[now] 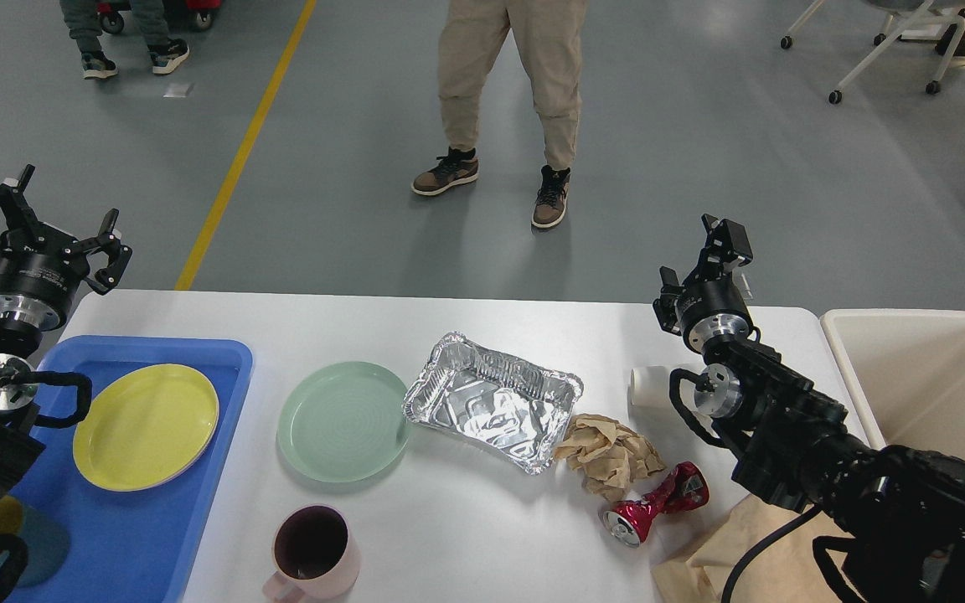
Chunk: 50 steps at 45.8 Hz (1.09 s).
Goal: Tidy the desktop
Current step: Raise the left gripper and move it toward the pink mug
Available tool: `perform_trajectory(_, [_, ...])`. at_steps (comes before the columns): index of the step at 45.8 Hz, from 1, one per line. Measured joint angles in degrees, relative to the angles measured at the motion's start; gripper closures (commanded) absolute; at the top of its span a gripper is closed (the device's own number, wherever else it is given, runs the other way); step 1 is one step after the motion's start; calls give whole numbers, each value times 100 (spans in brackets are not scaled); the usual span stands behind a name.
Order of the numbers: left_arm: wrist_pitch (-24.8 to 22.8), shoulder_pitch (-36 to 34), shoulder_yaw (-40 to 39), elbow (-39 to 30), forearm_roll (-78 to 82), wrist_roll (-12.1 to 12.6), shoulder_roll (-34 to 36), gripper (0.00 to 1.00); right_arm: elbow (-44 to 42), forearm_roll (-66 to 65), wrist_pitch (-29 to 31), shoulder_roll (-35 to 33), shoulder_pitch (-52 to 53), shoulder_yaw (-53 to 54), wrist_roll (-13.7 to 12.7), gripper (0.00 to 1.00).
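Observation:
The white desktop [466,327] carries a pale green plate [342,420], an empty foil container [491,400], a wad of crumpled brown paper [610,456], a crushed red can [657,502], a pink mug [315,553] and a small white cup [648,387] lying partly behind my right arm. A yellow plate [146,425] lies in the blue tray [198,356] at the left. My left gripper [47,224] hangs open above the table's far left corner, holding nothing. My right gripper [700,264] is raised over the far right edge, fingers apart and empty.
A cream-white bin [935,377] stands off the table's right end. Brown paper [721,557] lies under my right arm at the front right. A yellow and teal dish [5,536] sits in the tray's near corner. A person [508,92] stands beyond the far edge.

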Motion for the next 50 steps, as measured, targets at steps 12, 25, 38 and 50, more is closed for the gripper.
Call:
perform_trajectory(12, [-17, 270, 41, 0, 0, 10, -12, 4, 0, 0, 0, 0, 0, 0, 0, 0])
perform_trajectory(25, [-45, 299, 30, 0, 0, -6, 28, 4, 0, 0, 0, 0, 0, 0, 0, 0])
perform_trajectory(38, [-324, 258, 320, -9, 34, 55, 32, 4, 0, 0, 0, 0, 0, 0, 0, 0])
perform_trajectory(50, [-332, -336, 2442, 5, 92, 91, 119, 4, 0, 0, 0, 0, 0, 0, 0, 0])
